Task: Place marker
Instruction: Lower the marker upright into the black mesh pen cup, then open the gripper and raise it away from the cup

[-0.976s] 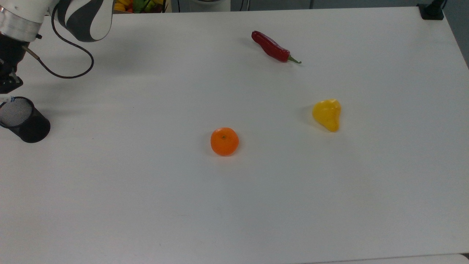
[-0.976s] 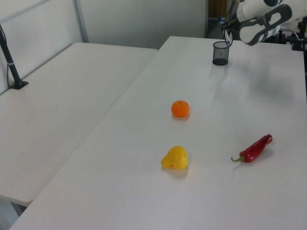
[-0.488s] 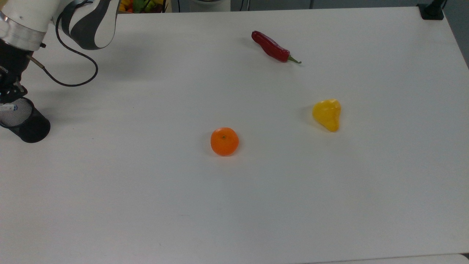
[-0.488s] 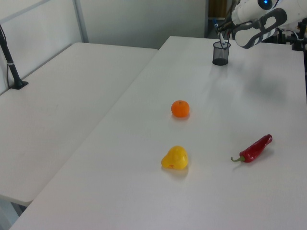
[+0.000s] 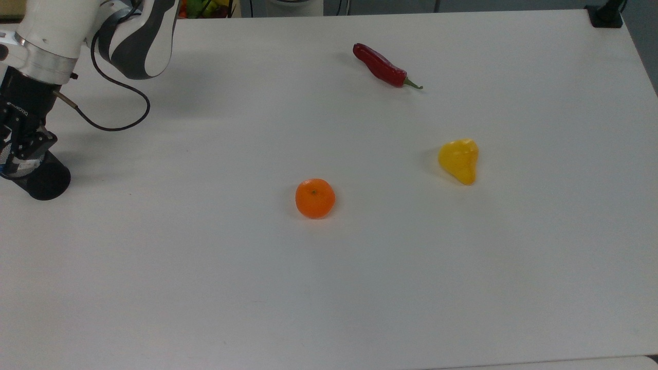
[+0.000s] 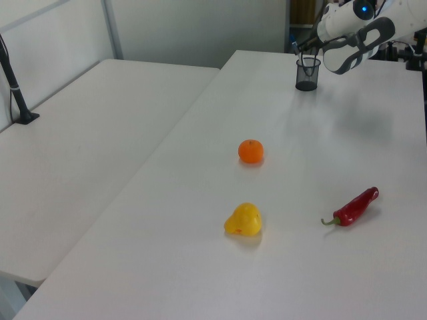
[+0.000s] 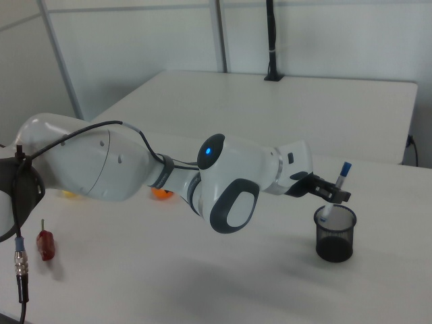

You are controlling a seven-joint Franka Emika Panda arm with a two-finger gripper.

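In the right view the marker (image 7: 340,179), white with a blue cap on top, stands tilted, and its lower end dips into a black mesh cup (image 7: 334,237). My gripper (image 7: 327,192) is opening around the marker's middle, just above the cup's rim. The top view has the gripper (image 5: 20,153) right over the cup (image 5: 43,181) at the table's left edge, covering its opening. Far back in the left view, the gripper (image 6: 303,49) hangs over the cup (image 6: 307,75).
A red chili (image 5: 383,66) lies at the back of the top view, a yellow pepper (image 5: 459,160) at the right and an orange (image 5: 314,198) in the middle. The arm's black cable (image 5: 121,115) loops over the table beside the gripper.
The gripper has carried the marker toward the top view's right and down, from beside the cup's rim to over its opening. The marker's lower end now sits inside the cup.
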